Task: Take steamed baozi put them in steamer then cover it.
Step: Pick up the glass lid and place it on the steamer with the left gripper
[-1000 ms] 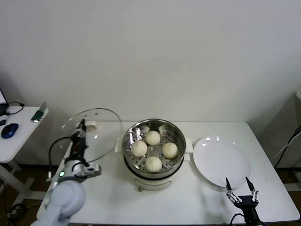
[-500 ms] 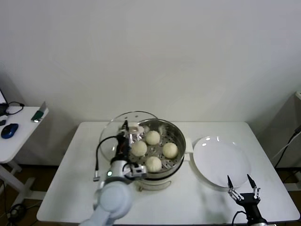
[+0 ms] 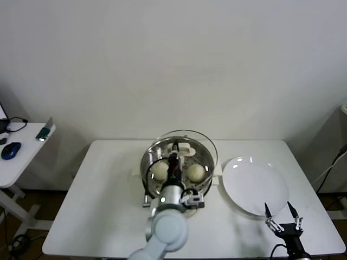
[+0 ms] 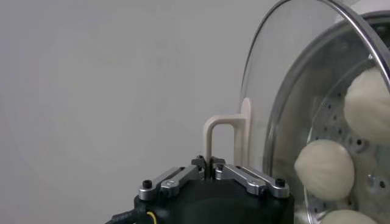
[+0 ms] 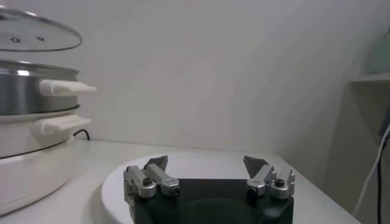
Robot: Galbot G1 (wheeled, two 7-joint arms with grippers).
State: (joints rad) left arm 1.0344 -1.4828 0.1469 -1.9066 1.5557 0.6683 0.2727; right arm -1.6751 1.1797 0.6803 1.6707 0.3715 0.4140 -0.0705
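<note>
Left gripper (image 4: 211, 171) holds cover (image 3: 187, 142) over steamer (image 3: 157, 151).

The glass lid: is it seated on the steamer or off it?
Off: the left pincer holds the lid by its handle above the steamer, a gap showing.

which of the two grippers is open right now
The right gripper, parked by the white plate, fingers spread. The left gripper is clamped on the cover's handle.

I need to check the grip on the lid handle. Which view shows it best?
The left wrist view: the left claw is shut on the cream lid handle, close up. The head view shows the handle partly behind the arm; the right wrist view shows only the glass lid edge-on.
</note>
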